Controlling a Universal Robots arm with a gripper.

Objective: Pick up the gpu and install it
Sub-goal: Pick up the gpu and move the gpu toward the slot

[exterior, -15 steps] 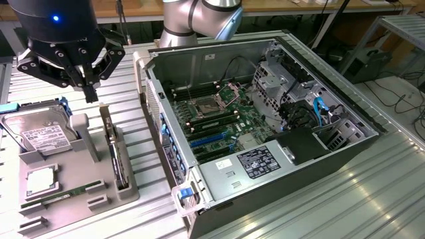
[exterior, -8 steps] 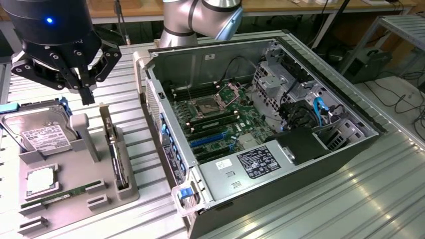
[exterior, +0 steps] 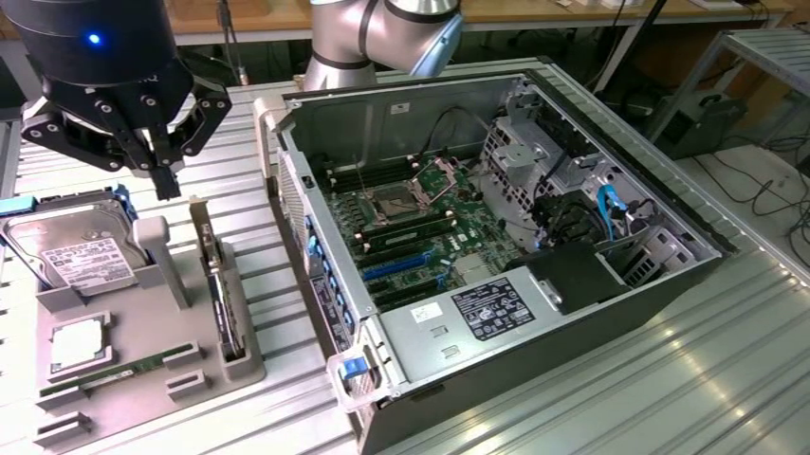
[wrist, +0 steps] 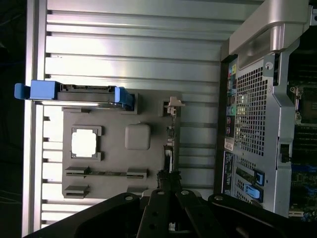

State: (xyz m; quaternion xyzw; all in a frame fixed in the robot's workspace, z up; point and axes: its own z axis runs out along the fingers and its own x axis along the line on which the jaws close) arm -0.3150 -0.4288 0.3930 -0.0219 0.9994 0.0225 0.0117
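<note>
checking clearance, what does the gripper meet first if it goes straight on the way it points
Probably the top edge of the gpu standing in the gray holder, in line with the gripper in the wrist view; depth unclear.

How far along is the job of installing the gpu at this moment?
Done: nothing yet shows as finished. The gpu stands on edge in the grey holder, outside the computer case. In hand: the gripper hangs above the holder near the gpu, not touching it. Left: the pickup and the install; the blue slots on the board hold no card.
</note>
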